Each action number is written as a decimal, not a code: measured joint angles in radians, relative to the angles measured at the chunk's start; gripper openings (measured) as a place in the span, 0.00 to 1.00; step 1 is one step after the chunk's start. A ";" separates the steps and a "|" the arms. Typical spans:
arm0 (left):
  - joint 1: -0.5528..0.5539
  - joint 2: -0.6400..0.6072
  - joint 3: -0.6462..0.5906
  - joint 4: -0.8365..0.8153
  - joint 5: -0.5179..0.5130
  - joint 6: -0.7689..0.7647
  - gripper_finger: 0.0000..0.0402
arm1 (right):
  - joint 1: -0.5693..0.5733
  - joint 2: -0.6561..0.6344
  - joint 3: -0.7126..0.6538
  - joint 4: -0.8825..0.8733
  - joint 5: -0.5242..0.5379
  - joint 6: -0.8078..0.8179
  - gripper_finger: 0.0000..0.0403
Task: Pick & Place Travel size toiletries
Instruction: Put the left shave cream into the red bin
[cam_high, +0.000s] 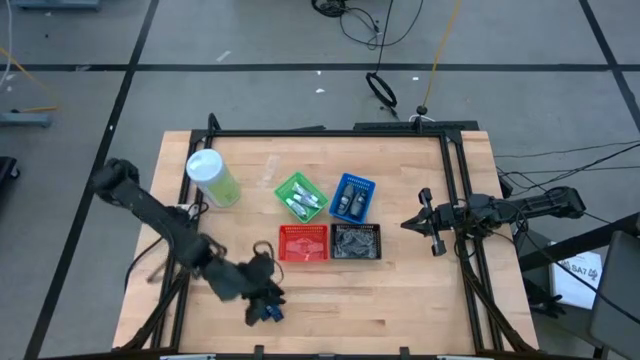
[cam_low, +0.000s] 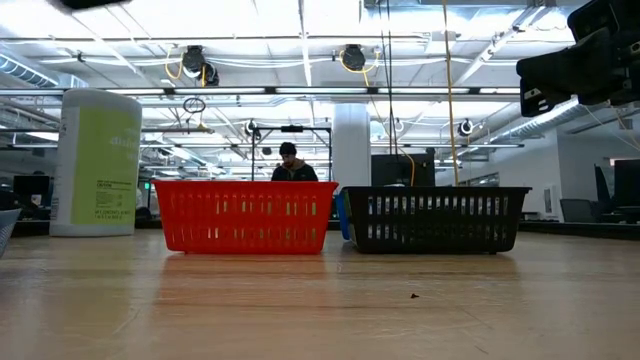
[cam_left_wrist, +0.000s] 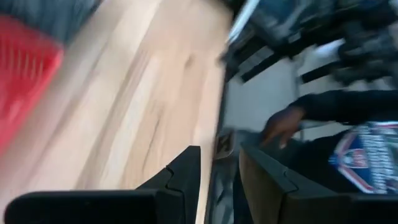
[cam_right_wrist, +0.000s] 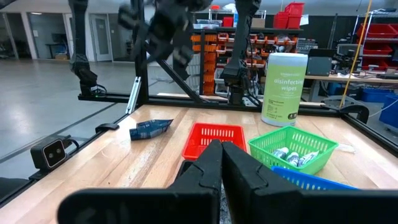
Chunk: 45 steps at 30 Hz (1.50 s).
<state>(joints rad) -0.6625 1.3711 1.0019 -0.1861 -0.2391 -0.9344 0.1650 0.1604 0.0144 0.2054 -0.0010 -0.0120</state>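
Observation:
A dark blue packet lies flat on the wood near the table's near edge, and it also shows in the right wrist view. My left gripper hangs high above it, open, with nothing between its fingers. Whitish tubes lie in the green basket. Dark pieces fill the blue basket, and grey packets the black basket. My right gripper waits shut at the table's right side.
The red basket stands left of the black one. A large green container with a white lid stands far left. A black frame runs along the table's edges. A person's hand shows beyond the near edge, and another person is far behind.

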 joint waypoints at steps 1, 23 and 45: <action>-0.012 0.029 0.000 -0.019 -0.006 -0.055 0.27 | 0.000 0.000 0.000 0.000 0.000 0.000 0.00; -0.138 0.469 0.002 0.043 0.071 -0.572 0.27 | 0.000 0.000 0.000 0.000 0.000 0.000 0.00; -0.155 0.334 0.007 -0.121 0.236 -0.763 0.02 | 0.000 0.000 0.000 0.000 0.000 0.000 0.00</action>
<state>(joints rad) -0.8172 1.7055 1.0094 -0.3066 -0.0032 -1.6978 0.1652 0.1600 0.0145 0.2054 -0.0010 -0.0120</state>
